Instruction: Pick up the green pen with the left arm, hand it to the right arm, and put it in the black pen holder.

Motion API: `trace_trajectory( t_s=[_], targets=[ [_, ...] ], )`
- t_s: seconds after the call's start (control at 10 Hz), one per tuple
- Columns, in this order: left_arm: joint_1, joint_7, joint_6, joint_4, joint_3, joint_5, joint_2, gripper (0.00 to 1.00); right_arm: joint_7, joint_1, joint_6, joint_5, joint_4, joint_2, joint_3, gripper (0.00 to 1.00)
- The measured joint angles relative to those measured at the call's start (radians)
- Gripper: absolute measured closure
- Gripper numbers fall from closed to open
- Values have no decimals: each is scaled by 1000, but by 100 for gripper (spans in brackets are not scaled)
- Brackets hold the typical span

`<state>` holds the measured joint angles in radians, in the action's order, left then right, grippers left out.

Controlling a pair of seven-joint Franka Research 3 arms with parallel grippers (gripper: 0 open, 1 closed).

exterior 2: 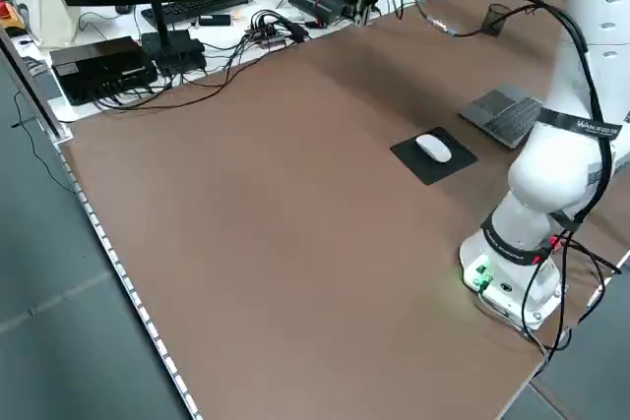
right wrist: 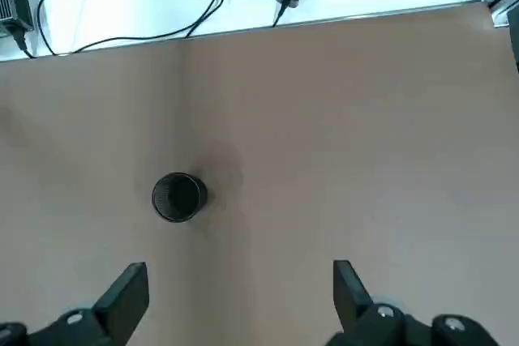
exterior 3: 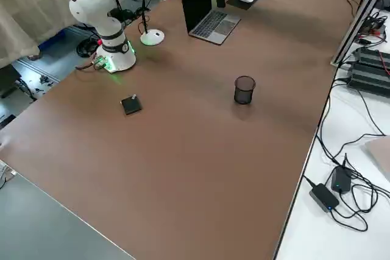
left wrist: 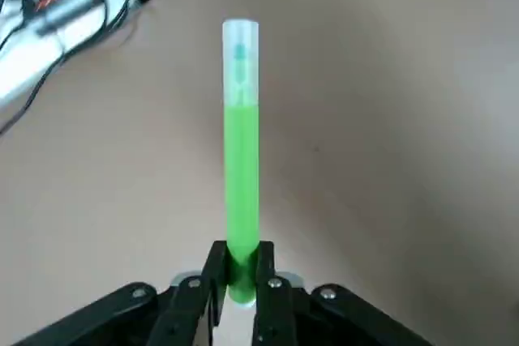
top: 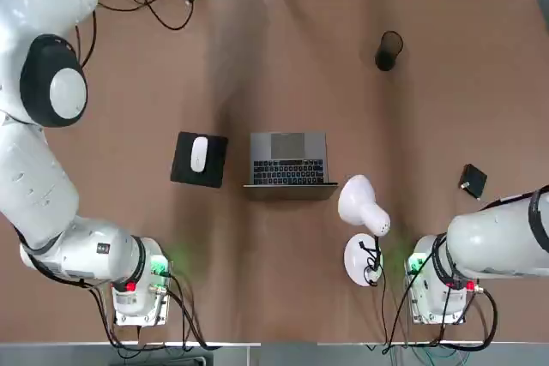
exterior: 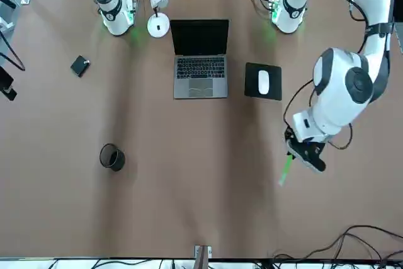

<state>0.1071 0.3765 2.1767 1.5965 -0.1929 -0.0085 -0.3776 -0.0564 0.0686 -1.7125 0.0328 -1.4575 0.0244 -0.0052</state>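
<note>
I have the thin bright-green pen (left wrist: 241, 160) pinched in my left claw (left wrist: 240, 281) above the counter's far left corner, its long axis running straight out from the fingers, while my right claw (right wrist: 240, 297), spread wide and empty, hangs well apart nearer the black mesh pen holder (right wrist: 179, 197).

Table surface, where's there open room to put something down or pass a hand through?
Bare stretches: between the laptop and the pen holder, and the far strip beyond the mouse pad. Crowded: the near edge around the lamp and both arm bases. The left gripper holds the green pen over the far left side.
</note>
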Motion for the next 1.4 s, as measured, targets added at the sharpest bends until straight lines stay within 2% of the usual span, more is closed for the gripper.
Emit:
trace_trajectory(
  t_s=[0.1,0.3,0.4,0.6,1.0,1.1,1.4],
  targets=[
    [1,15,-1,-16,-35,0,-2,82,0,0,4,-20,0,1,3,0],
    [8,54,-6,-38,-89,0,-6,82,-3,-5,10,-133,-2,7,8,0],
    [24,67,-19,-51,-101,0,-8,82,-21,-9,12,-185,-3,12,10,0],
    [93,101,-65,-93,-105,19,-17,82,-131,-43,14,-224,-7,35,14,0],
    [235,103,-119,-181,-104,33,-45,82,-433,-231,-1,-225,-6,94,21,0],
    [251,106,-120,-187,-104,33,-46,82,-564,-281,-17,-225,-6,111,22,0],
    [363,110,-120,-241,-97,44,-74,82,-1007,-406,-252,-225,-5,180,23,0]
  ],
)
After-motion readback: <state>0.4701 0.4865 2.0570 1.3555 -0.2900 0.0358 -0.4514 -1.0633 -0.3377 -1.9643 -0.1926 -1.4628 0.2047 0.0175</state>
